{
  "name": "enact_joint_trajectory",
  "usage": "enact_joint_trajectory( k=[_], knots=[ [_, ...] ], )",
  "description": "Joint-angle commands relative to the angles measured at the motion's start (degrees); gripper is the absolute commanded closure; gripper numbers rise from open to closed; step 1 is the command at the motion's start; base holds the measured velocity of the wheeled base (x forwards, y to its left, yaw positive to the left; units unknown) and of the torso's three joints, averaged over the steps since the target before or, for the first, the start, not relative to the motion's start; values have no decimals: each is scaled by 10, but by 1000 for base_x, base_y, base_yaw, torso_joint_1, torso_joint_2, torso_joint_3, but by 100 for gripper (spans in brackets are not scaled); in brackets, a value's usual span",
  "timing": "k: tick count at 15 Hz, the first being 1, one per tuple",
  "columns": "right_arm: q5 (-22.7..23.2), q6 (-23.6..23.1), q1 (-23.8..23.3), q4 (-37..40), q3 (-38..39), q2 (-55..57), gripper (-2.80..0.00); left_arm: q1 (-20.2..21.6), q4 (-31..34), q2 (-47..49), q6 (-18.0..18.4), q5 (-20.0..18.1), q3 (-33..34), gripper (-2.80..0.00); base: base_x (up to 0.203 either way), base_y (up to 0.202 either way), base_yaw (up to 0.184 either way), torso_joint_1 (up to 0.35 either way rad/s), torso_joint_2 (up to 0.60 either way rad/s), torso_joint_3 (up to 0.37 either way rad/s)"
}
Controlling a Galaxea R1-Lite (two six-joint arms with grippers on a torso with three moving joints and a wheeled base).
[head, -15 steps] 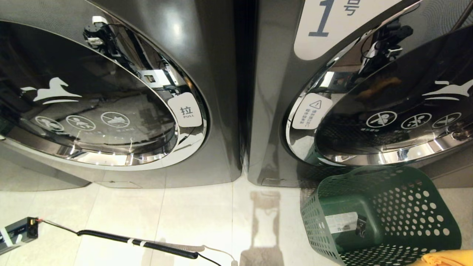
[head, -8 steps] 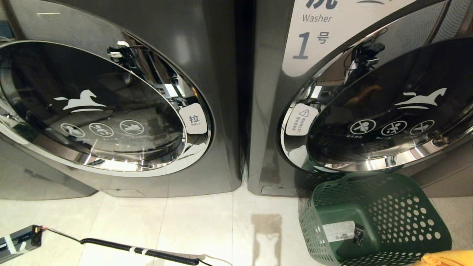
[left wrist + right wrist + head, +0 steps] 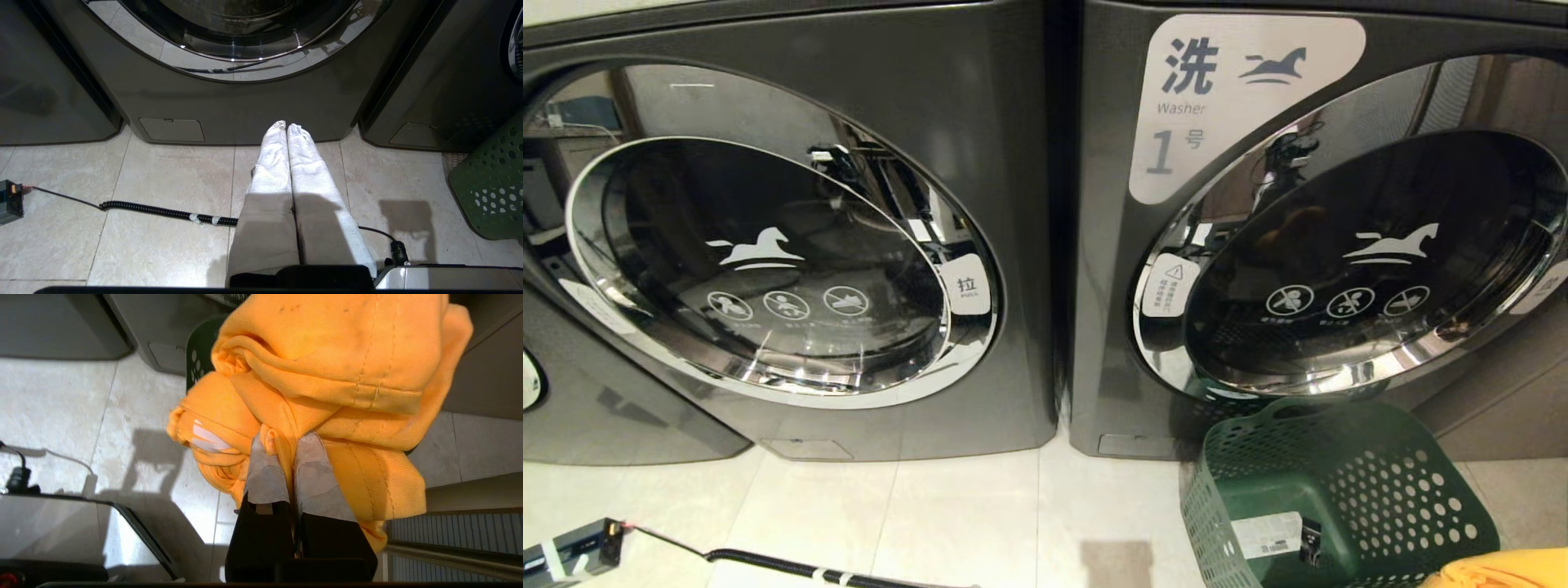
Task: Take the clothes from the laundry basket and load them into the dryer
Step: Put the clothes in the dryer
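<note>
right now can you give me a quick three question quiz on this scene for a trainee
1. True or false: the right gripper is shut on the orange garment.
2. Where is the green basket? A) in front of the left machine B) in front of the right machine C) on top of a machine
3. Fill in: the door of the machine marked Washer stands ____.

Key
1. True
2. B
3. closed; the left machine's door looks closed. The left gripper is shut and empty above the floor.
</note>
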Motion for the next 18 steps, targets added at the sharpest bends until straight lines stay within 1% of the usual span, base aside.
enact_joint_trajectory(
  k=[1,3,5,6,13,18],
  knots=[
    [0,1,7,-1,1,-57,0,0,0,0,1,0,1,0,0,0,0,-2,-2,197],
    [-2,7,12,-1,1,-116,0,0,0,0,-2,1,1,0,0,0,0,2,3,206],
    [-3,41,14,-2,1,-116,0,0,0,0,1,0,1,0,0,0,0,2,2,201],
    [-5,45,14,-2,1,-116,0,1,0,0,1,0,1,0,0,0,0,5,-2,200],
    [-4,41,14,-3,1,-115,0,1,0,0,-1,0,1,0,0,0,0,7,2,198],
    [-6,46,14,-3,1,-115,0,0,0,0,-2,0,1,0,0,0,0,0,0,37]
  ],
)
